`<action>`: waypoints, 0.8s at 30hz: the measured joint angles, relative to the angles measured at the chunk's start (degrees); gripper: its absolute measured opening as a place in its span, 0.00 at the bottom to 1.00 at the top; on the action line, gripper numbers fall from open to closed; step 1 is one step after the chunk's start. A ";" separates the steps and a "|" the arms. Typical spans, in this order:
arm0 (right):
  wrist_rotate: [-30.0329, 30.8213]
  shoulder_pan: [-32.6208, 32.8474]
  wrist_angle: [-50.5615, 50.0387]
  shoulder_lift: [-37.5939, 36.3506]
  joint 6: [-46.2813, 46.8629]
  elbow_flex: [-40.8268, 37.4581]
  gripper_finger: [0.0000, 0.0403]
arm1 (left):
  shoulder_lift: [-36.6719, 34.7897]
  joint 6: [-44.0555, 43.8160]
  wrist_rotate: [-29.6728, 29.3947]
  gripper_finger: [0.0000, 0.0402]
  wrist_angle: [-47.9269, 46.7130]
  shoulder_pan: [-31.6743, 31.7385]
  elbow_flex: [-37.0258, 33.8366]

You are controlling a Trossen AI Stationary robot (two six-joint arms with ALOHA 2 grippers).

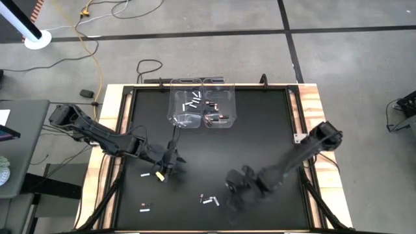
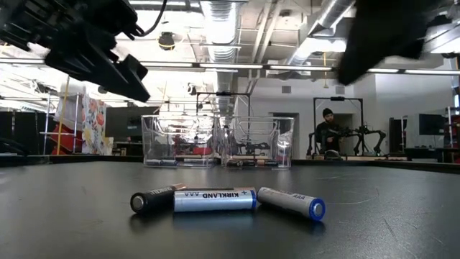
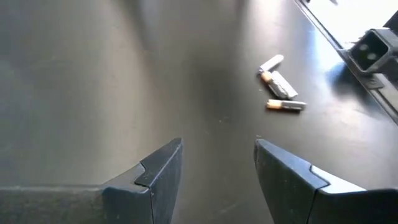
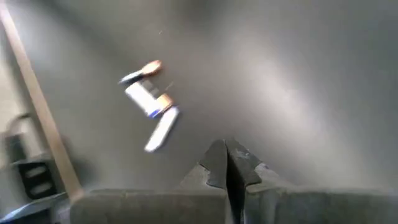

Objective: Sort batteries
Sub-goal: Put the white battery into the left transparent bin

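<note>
Your right gripper (image 1: 229, 195) has its fingers pressed together on nothing, hovering just beside the cluster of three batteries (image 1: 208, 200) at the tabletop's (image 1: 260, 130) near edge; they lie toward the left arm's side of it, long axes at differing angles. Your left gripper (image 1: 170, 164) hangs with fingers apart and empty, one battery (image 1: 158, 175) just beside it. One label reads "KIRKLAND AAA" (image 2: 214, 199).

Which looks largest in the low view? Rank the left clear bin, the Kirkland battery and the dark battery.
1. Left clear bin
2. Kirkland battery
3. Dark battery, though it lies angled away from the camera, so its full length is unsure.
</note>
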 joint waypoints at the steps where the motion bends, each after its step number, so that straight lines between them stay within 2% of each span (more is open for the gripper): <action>1: 0.44 1.53 0.93 0.59 3.35 0.05 0.02 | -0.01 -0.24 0.05 0.48 -0.01 -0.40 0.00; 6: 2.27 7.04 4.39 5.14 15.35 1.00 0.01 | -0.01 -0.53 -0.01 0.48 -0.22 -1.89 0.00; 8: 3.70 8.30 4.55 7.46 17.27 2.11 0.00 | -0.01 -1.06 -0.01 0.48 -0.40 -2.26 0.00; 15: 3.91 10.40 10.80 14.15 17.48 3.10 0.05 | -0.01 -2.84 -0.03 0.48 -0.53 -3.69 0.00; 20: 4.30 10.00 17.03 16.66 16.36 3.10 0.15 | -0.01 -2.99 1.24 0.48 -0.59 -5.10 0.00; 24: 7.73 9.51 19.00 16.34 12.56 3.19 0.24 | -0.01 -3.56 1.45 0.48 -0.64 -5.89 0.00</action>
